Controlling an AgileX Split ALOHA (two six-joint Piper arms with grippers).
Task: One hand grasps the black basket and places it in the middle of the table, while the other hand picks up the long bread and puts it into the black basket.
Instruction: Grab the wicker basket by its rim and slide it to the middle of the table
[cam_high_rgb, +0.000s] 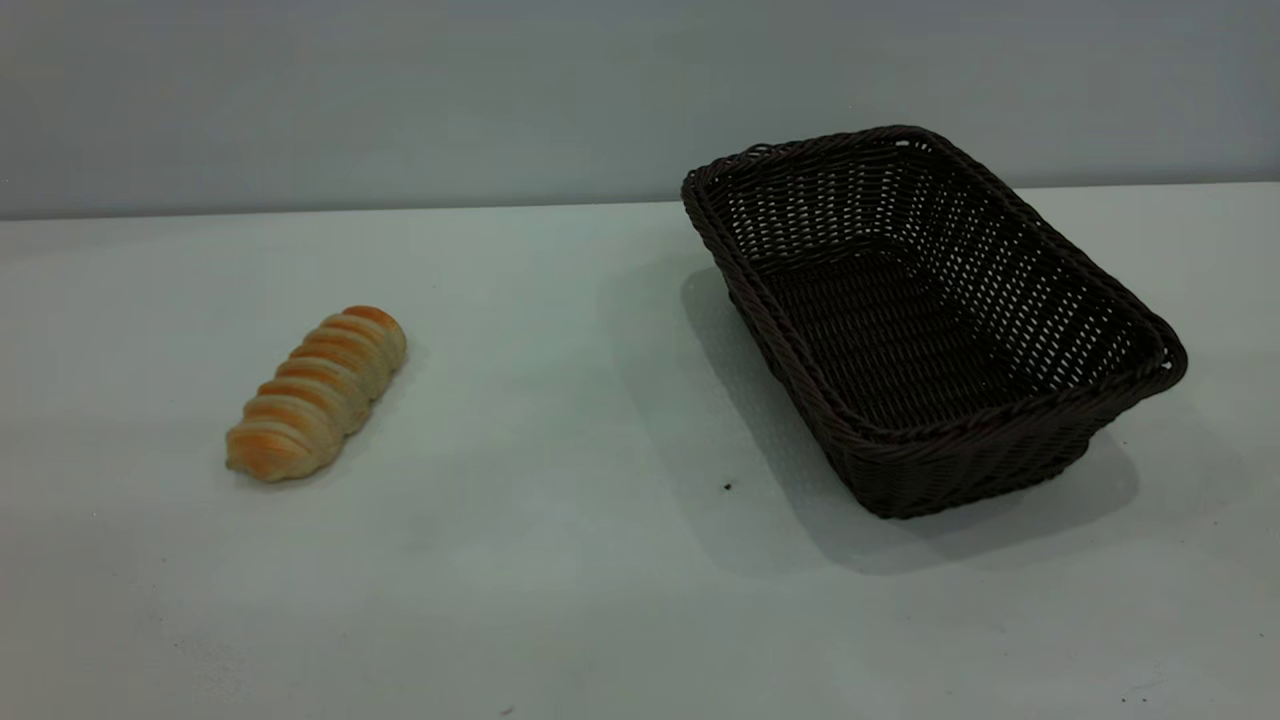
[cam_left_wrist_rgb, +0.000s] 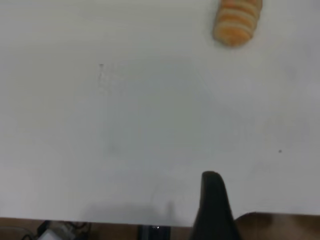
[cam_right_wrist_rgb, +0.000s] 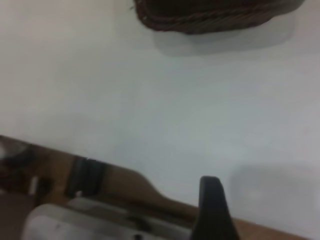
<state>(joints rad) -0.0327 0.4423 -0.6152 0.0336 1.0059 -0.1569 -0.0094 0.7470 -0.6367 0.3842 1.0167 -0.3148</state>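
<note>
Exterior view, near to far: bare table up front with a small dark speck ahead of the basket. Long bread lies flat on the left half, angled, nothing touching it. Black basket sits upright on the right half, empty, rotated so one corner points toward the camera; its far end reaches close to the back edge. Bread and basket are well apart. No arm shows in this view.

Left wrist view: one dark finger of the left gripper over the table's near edge, bread far ahead of it, no contact. Jaw state: open.

Right wrist view: one dark finger of the right gripper at the table edge, basket rim well ahead, no contact. Jaw state: open.
</note>
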